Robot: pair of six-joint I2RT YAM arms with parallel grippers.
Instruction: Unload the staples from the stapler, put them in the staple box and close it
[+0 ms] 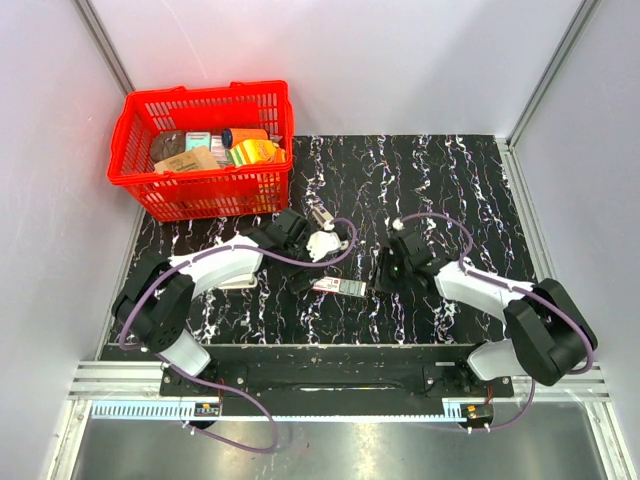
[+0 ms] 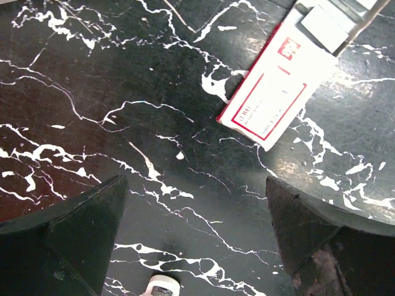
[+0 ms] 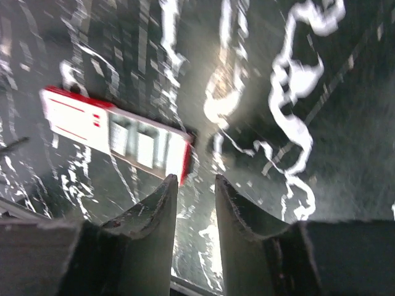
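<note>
A small white-and-silver item that looks like the stapler [image 1: 320,214] lies on the marble table just beyond my left wrist; neither wrist view shows it. My left gripper [image 1: 300,274] hangs open and empty over bare table [image 2: 196,185], its jaws wide apart. A flat red-and-white box [image 1: 337,287] with silvery staple strips lies between the two grippers. It shows at the upper right of the left wrist view [image 2: 271,92] and at the left of the right wrist view [image 3: 117,132]. My right gripper [image 1: 386,274] is empty, its jaws only slightly apart [image 3: 195,179], just right of the box.
A red basket [image 1: 135,165] holding several packages stands at the back left. A whitish flat piece [image 1: 236,283] lies under my left arm. A small round white part [image 2: 162,287] sits at the bottom edge of the left wrist view. Grey walls enclose the table on both sides.
</note>
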